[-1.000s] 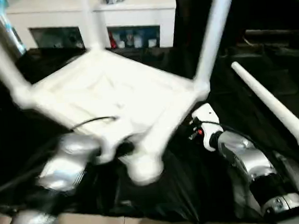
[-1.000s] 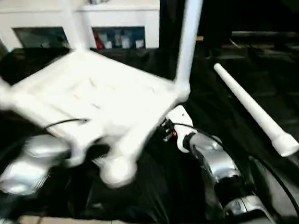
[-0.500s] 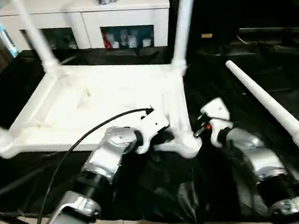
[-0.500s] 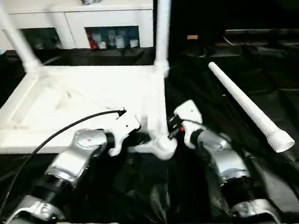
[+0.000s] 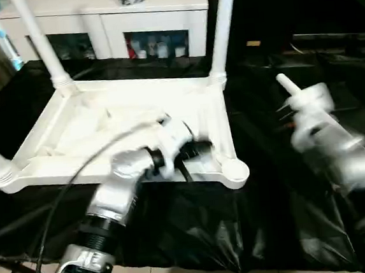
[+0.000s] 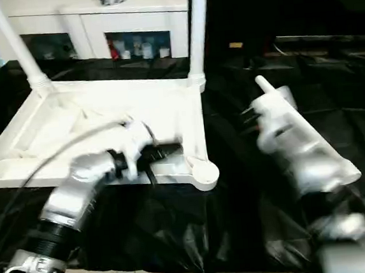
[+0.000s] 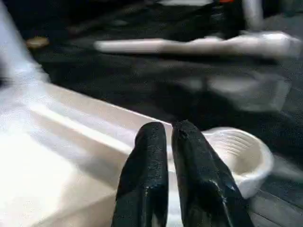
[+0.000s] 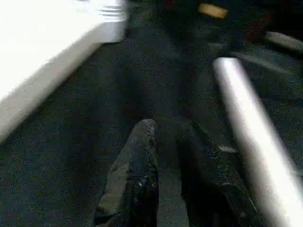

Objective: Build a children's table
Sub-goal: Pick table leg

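The upturned children's table (image 5: 124, 125) lies on black cloth, left tool (image 7: 169, 137) empty, barely parted over its rim. The loose leg (image 8: 246, 132), probably light, stiff and slick, lies beside the slightly parted right tool (image 8: 165, 135); grip mid-shaft.

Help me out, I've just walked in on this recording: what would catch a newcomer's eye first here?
The white children's table lies upside down on the black cloth, with three legs already standing up from its corners and the near-right corner socket open. The loose fourth leg lies on the cloth to the right, beside the right claw. The left claw reaches over the table's rim near that socket.
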Motion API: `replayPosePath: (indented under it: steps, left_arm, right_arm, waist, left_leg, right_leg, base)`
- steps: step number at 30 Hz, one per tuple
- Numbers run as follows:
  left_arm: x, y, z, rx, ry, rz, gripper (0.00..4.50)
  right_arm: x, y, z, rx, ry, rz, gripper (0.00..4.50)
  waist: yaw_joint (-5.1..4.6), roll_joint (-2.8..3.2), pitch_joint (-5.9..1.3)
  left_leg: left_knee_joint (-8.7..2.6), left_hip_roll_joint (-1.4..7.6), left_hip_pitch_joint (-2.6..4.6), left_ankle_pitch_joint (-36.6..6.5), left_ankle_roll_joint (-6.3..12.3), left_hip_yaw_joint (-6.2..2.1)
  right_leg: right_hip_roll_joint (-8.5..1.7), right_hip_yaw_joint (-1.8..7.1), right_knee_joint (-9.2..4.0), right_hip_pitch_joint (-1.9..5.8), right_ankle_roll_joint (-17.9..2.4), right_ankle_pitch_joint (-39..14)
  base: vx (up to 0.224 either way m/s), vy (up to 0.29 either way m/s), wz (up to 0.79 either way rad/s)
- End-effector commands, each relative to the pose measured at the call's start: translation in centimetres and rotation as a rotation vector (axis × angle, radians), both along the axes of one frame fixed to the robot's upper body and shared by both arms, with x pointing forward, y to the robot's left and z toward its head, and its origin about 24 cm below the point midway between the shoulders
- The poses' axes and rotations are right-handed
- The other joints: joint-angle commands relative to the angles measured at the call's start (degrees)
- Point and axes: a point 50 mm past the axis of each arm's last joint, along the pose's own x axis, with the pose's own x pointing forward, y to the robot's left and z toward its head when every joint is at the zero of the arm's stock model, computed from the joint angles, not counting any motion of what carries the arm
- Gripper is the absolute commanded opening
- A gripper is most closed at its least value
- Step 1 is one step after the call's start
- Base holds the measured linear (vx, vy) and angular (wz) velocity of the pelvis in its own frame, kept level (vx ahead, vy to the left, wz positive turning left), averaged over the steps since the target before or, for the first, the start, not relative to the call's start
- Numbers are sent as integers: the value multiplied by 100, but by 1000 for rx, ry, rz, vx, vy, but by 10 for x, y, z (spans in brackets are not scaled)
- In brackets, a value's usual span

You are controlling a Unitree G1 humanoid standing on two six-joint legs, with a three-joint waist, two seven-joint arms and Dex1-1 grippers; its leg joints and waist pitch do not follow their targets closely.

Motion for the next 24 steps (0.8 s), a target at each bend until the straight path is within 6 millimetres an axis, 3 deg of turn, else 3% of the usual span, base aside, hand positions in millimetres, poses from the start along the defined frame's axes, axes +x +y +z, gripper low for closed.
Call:
replayPosePath:
  steps: [1, 3, 6, 8, 11, 18, 23, 24]
  left_arm:
    - [3, 2, 4, -10, -13, 37, 85]
    - [4, 3, 6, -30, -22, 51, 107]
    - [7, 7, 10, -49, -52, 103, 122]
    - [7, 10, 11, -45, -55, 125, 145]
    - [-1, 10, 9, -29, -31, 51, 163]
    - [-20, 10, 9, 14, 52, -94, 220]
    - [-27, 14, 9, 41, 57, -116, 256]
    - [-29, 15, 8, 52, 58, -123, 266]
  right_arm:
    - [1, -11, -1, 14, 20, -54, 120]
    - [2, -19, 2, -4, 25, -84, 138]
    - [3, -35, 5, -27, 46, -135, 164]
    - [3, -47, 6, -10, 70, -172, 182]
    - [2, -58, 6, 9, 103, -192, 204]
    - [-7, -77, -6, 1, 214, -235, 263]
    - [-11, -86, -6, -16, 233, -275, 308]
    - [-13, -89, -6, -38, 249, -293, 317]
  waist:
    - [5, -129, -408]
    - [9, -126, -433]
    - [2, -137, -467]
    - [-9, -157, -448]
    - [-4, -152, -434]
    - [4, -140, -408]
    - [21, -107, -394]
    - [24, -48, -393]
  left_leg:
    - [-313, 73, 13, -903, 320, -29]
    - [-301, 78, 7, -759, 388, -35]
    - [-253, 74, -33, -414, 558, -20]
    - [-243, 65, -34, -566, 634, -10]
    - [-240, 78, -31, -743, 576, -11]
    - [-242, 103, -31, -872, 482, -4]
    - [-243, 99, -24, -1050, 374, -7]
    - [-248, 100, -22, -1070, 349, -20]
  right_leg:
    - [-223, 208, -389, 317, -1148, -1539]
    - [-222, 204, -351, 320, -1202, -1339]
    - [-198, 206, -269, 325, -1440, -665]
    - [-205, 191, -293, 322, -1488, -848]
    - [-219, 184, -318, 309, -1412, -1215]
    - [-206, 174, -314, 286, -1460, -1337]
    - [-196, 158, -334, 281, -1406, -1532]
    - [-200, 156, -323, 282, -1408, -1540]
  base:
    - [0, 0, 0]
    - [0, 0, 0]
    - [0, 0, 0]
    - [0, 0, 0]
    - [0, 0, 0]
    - [0, 0, 0]
    - [0, 0, 0]
    - [0, 0, 0]
